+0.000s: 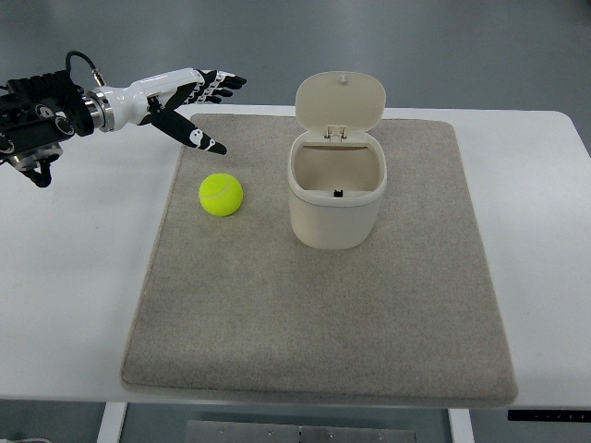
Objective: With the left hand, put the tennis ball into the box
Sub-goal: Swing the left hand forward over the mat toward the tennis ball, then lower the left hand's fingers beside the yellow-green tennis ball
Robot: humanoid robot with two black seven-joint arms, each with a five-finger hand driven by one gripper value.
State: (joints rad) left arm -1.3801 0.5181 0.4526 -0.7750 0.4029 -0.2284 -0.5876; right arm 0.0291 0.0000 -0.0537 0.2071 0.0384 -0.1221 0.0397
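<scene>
A yellow-green tennis ball [221, 195] lies on the grey mat [323, 305], left of centre. A cream box [336, 189] with its hinged lid [340, 100] flipped up and open stands right of the ball, its inside empty. My left hand [198, 103] comes in from the upper left, fingers spread and holding nothing. It hovers above and behind the ball, at the mat's far left corner, apart from the ball. The right arm does not show.
The mat lies on a white table [74, 277]. The table's front edge runs along the bottom of the picture, with grey floor beyond the far edge.
</scene>
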